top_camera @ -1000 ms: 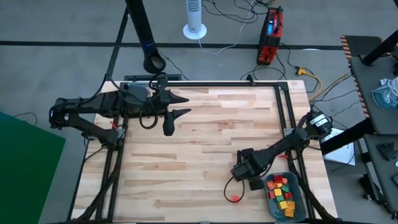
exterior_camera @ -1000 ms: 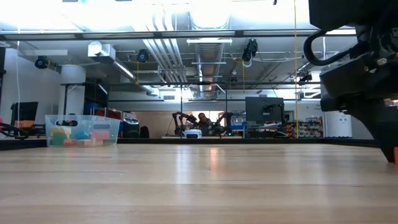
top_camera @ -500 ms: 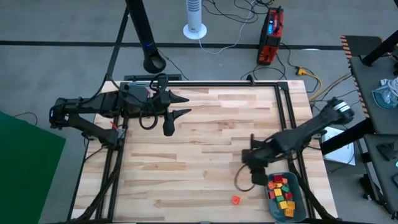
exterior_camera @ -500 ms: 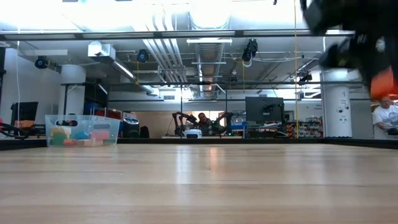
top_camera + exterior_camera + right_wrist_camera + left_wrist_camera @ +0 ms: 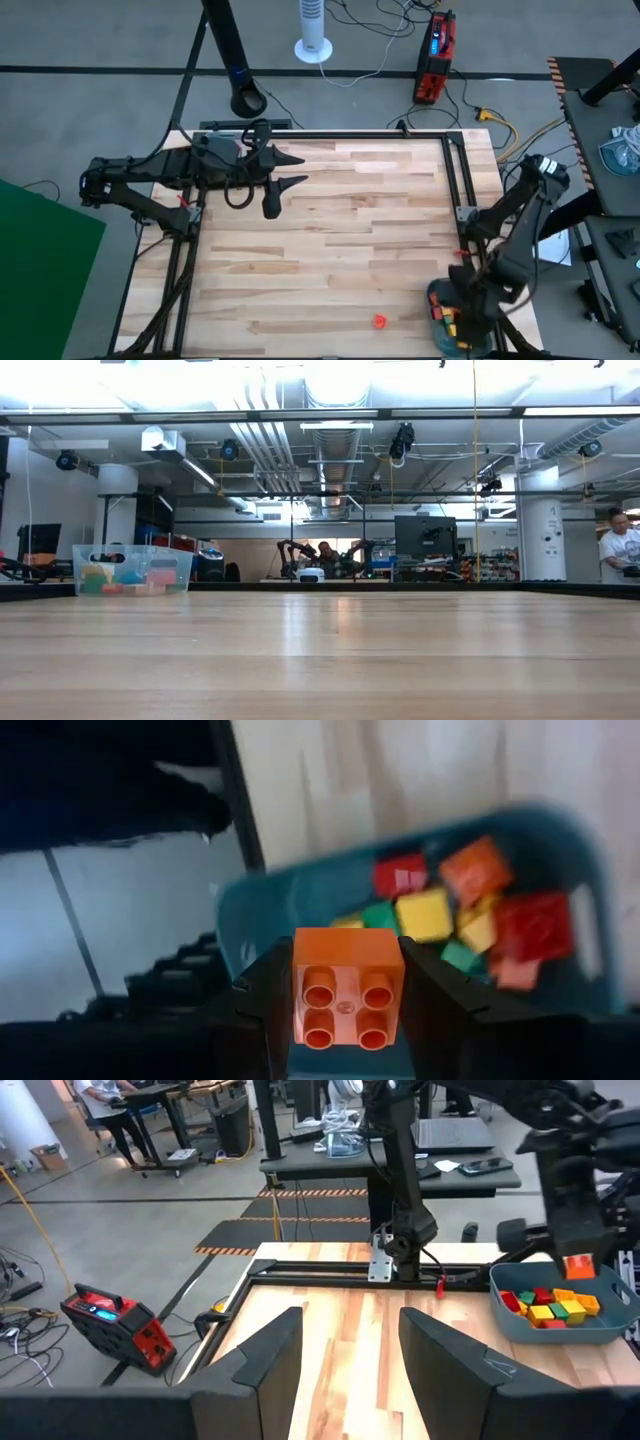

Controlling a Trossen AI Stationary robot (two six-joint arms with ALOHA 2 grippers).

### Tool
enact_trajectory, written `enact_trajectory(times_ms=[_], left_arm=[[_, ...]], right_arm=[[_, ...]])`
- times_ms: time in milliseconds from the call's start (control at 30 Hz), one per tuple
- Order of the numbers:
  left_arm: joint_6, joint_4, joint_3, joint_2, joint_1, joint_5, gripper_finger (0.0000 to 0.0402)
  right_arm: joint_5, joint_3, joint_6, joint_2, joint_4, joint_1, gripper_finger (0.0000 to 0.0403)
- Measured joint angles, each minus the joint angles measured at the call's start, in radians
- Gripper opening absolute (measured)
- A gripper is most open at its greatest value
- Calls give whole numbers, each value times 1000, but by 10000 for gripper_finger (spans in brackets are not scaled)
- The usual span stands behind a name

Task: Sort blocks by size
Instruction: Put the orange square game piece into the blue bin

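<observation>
The right gripper [image 5: 348,995] clamps an orange block [image 5: 348,988] above the grey-blue tray [image 5: 437,292] at the table's near right; released off-centre, it could bounce out; the left gripper [image 5: 345,1342] waits open, far left.

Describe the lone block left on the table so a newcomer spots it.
On the light wooden table, look along the near edge towards the grey-blue tray of bricks. The small red block lies alone on bare wood beside that tray, the only one outside it.
</observation>
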Motion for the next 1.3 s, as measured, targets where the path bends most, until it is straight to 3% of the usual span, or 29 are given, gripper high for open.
enact_trajectory(times_ms=[133,300,500,700,900,1100,1300], left_arm=[[3,0,0,2,0,0,155],[3,13,0,2,0,0,155],[-12,17,0,2,0,0,155],[-167,19,0,2,0,0,155],[-333,22,0,7,-11,0,155],[-419,25,0,33,-26,-1,155],[-463,22,0,59,-36,-1,155]], right_arm=[[4,0,100,41,31,96,138],[3,-1,217,71,29,127,205],[6,2,195,53,-11,126,263],[81,24,16,56,-70,80,259],[211,19,-258,56,-31,-48,251],[291,14,-564,108,184,-208,260],[283,13,-614,249,466,-249,259]])
